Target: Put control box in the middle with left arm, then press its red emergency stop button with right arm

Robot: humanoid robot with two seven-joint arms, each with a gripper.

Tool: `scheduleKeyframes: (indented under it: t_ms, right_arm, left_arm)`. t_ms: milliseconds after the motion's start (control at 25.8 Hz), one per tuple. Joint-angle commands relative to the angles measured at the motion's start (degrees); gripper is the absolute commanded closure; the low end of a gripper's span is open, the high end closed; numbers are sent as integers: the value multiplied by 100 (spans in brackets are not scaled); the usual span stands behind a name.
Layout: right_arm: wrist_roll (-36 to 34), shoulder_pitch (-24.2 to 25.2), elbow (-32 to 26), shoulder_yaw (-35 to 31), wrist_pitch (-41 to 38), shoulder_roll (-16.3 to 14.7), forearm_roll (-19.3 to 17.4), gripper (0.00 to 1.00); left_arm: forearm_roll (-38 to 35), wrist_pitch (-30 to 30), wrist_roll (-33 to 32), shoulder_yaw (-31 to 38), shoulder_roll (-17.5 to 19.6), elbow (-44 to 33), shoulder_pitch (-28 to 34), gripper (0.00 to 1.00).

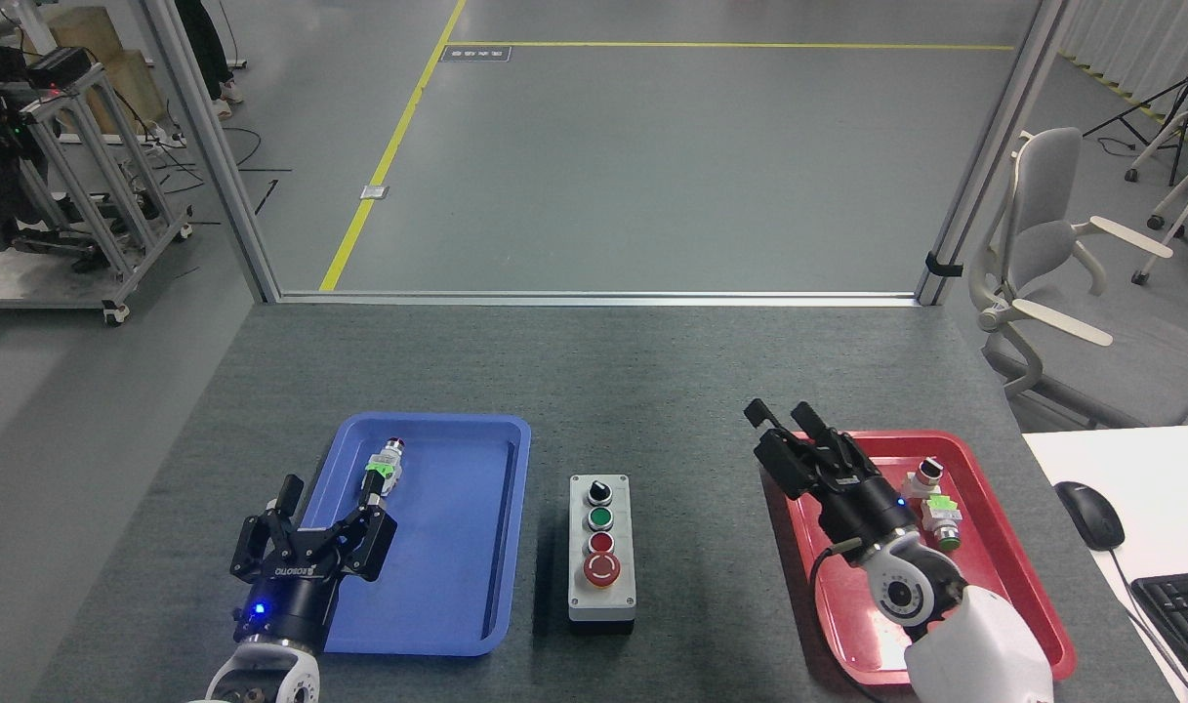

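Control box (601, 547) between two trays (515, 459) (table centre).

Relative to the elongated light-grey control box (601, 547) on the table:

- Far right: black keyboard (1175, 612) cut off by the frame edge, only a corner visible.
- Right: glossy red plastic tray (1028, 596) partly covered by the right arm, its upper left corner and middle hidden.
- Left: small loose pushbutton part with green tab (384, 465), lower end hidden behind a finger of the left gripper (326, 493).
- Far upper left: dark machine on a wheeled aluminium frame (66, 186), cut off.
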Motion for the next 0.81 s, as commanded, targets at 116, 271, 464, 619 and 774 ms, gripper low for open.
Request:
scheduleKeyframes:
  t_ms: [116, 271, 464, 619, 774]
  right_arm:
    - [-200, 311, -447, -67, 1243, -299, 702, 3]
    - [-218, 689, -992, -102, 1664, -422, 1194, 2]
    - [-218, 1076, -1089, -595, 1612, -457, 1669, 1]
    - [-209, 1173, -1080, -639, 1673, -431, 2100, 1]
    - [-218, 1182, -1080, -753, 1691, -431, 2267, 1]
  left_arm:
    - [-41, -8, 36, -8, 46, 10, 16, 0]
    - [-296, 36, 1, 18, 72, 10, 33, 0]
    - [-296, 185, -26, 36, -60, 10, 7, 0]
    - [-304, 326, -17, 36, -174, -8, 16, 0]
    - [-304, 291, -26, 36, -174, -8, 16, 0]
